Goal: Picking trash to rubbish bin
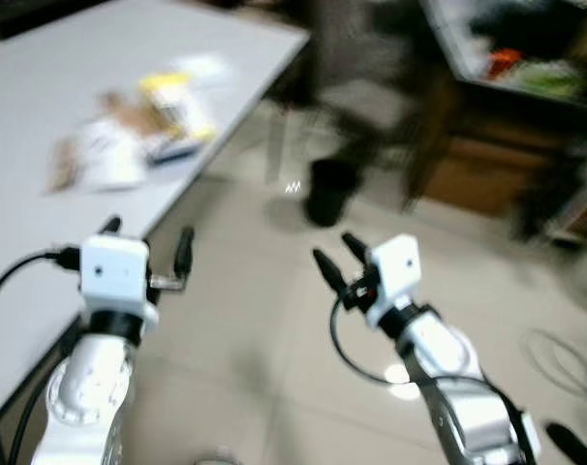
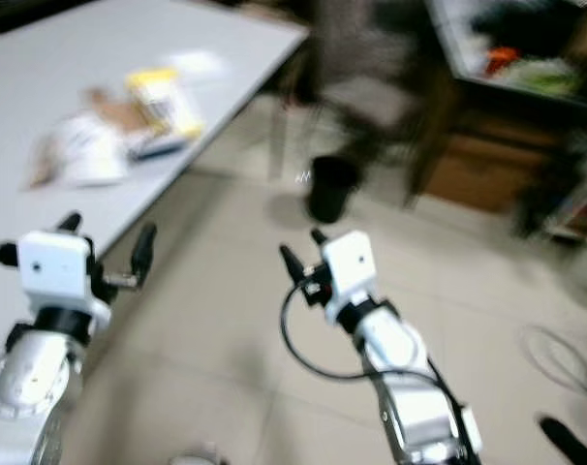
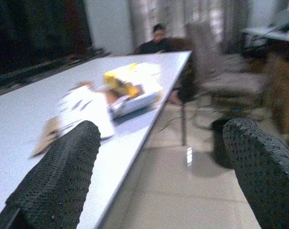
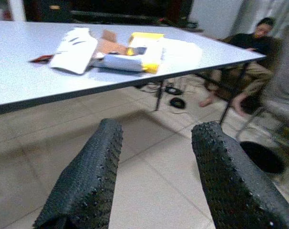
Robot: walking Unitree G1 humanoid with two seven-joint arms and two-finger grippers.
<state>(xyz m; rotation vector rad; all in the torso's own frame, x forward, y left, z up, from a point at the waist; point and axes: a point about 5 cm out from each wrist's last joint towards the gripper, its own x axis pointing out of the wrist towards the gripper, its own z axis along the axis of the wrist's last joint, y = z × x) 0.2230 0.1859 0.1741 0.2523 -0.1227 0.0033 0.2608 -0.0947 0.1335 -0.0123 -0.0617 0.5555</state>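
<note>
Near the right-hand edge of the white table [image 1: 42,68], toward its far corner, lies the trash [image 1: 129,131]: a loose heap of white paper, brown card and a yellow-and-white packet, all touching or overlapping. We hold our left gripper [image 1: 148,247] just over that same table edge, well short of the heap, with its two black fingers spread wide and nothing between them. Our right gripper [image 1: 337,260] hangs over the tiled floor [image 1: 245,329], off the table entirely, its fingers also parted and empty. Beyond it, standing on the floor past the table's far corner, is a small black rubbish bin [image 1: 330,191], well apart from both grippers. A person [image 4: 252,45] sits low beyond the far end of the table, with a grey chair [image 3: 221,62] nearby. Both head views are blurred, so fine detail of the heap is hard to tell. We judge nothing is picked up yet. The risks from here: the flat, overlapping papers may slide along the smooth tabletop or fan apart under a pinch, dropping pieces over the edge; and a carry toward the bin passes close to the table leg and chair.
</note>
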